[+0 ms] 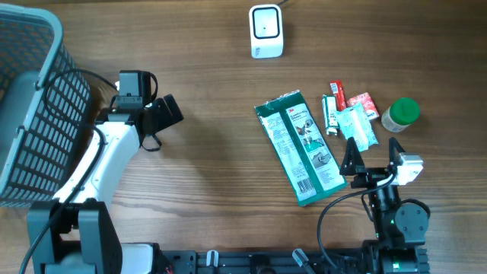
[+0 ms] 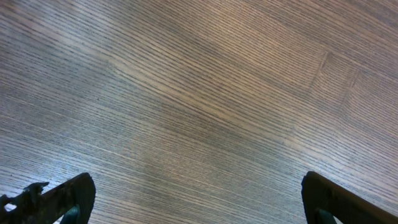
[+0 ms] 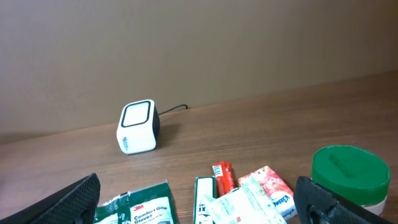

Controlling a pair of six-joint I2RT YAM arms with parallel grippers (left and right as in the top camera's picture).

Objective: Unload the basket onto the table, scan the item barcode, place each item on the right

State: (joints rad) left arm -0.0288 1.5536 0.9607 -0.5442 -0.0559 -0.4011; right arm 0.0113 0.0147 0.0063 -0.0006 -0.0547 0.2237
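Note:
The white barcode scanner (image 1: 266, 32) stands at the table's far middle, its dark window tilted up toward me; it is also in the right wrist view as the scanner (image 3: 138, 127). A green glove packet (image 1: 299, 146) lies flat with its printed label and barcode up. Beside it lie a clear pouch (image 1: 358, 125), a green-white tube (image 1: 330, 114), a red stick (image 1: 337, 93) and a red-white packet (image 1: 364, 105). My right gripper (image 1: 373, 154) is open just near of these items, holding nothing. My left gripper (image 1: 161, 122) is open over bare wood, far left of the items.
A grey wire basket (image 1: 30, 114) fills the left edge beside the left arm. A green-lidded jar (image 1: 401, 114) stands at the right end of the item cluster, close to the right fingertip (image 3: 323, 199). The scanner's cable runs off the far edge.

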